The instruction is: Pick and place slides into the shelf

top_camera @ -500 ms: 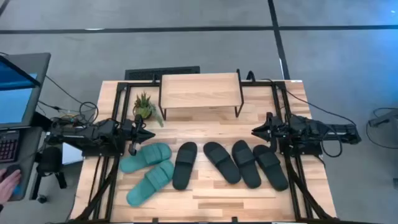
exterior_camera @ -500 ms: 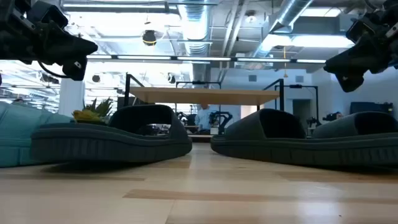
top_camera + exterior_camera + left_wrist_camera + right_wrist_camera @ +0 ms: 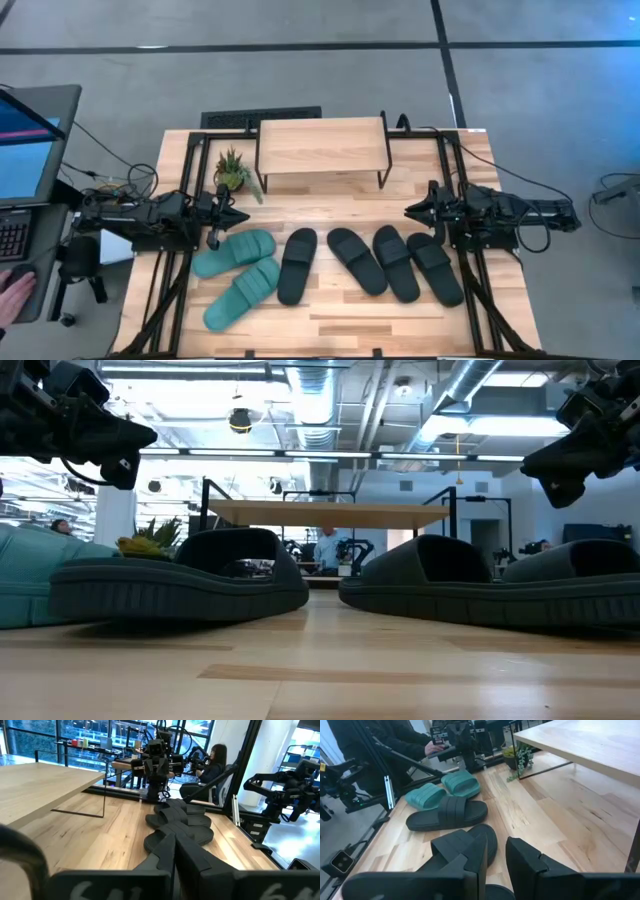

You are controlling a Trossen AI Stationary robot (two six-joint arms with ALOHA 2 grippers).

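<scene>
From above, the wooden bench (image 3: 330,310) stands on a grey floor, with a monitor (image 3: 30,140) and a person's hand (image 3: 12,295) at the left edge. The shelf (image 3: 322,147) stands at the far middle of the bench, with nothing on its board, and a small plant (image 3: 232,170) is just beside its left leg. Six slides lie in a row in front of it: two teal slides (image 3: 238,272) at the left, then one black slide (image 3: 297,264), then three black slides (image 3: 395,263) side by side at the right. The left end effector (image 3: 232,216) hangs near the far teal slide and points toward the middle; the right end effector (image 3: 412,211) hangs near the right black slides and points back at it. Neither holds anything.

From the low camera, two black slides fill the front, a teal one shows at the left edge, and the shelf board stands behind them. Both end effectors hang in the upper corners, above the slides.

In the left wrist view the fingers (image 3: 192,857) are together, and the black slides lie in a line ahead of them, with a seated person beyond the bench.

In the right wrist view the fingers (image 3: 525,857) are nearly together with only a thin gap, above a black slide; the teal pair lies farther off
</scene>
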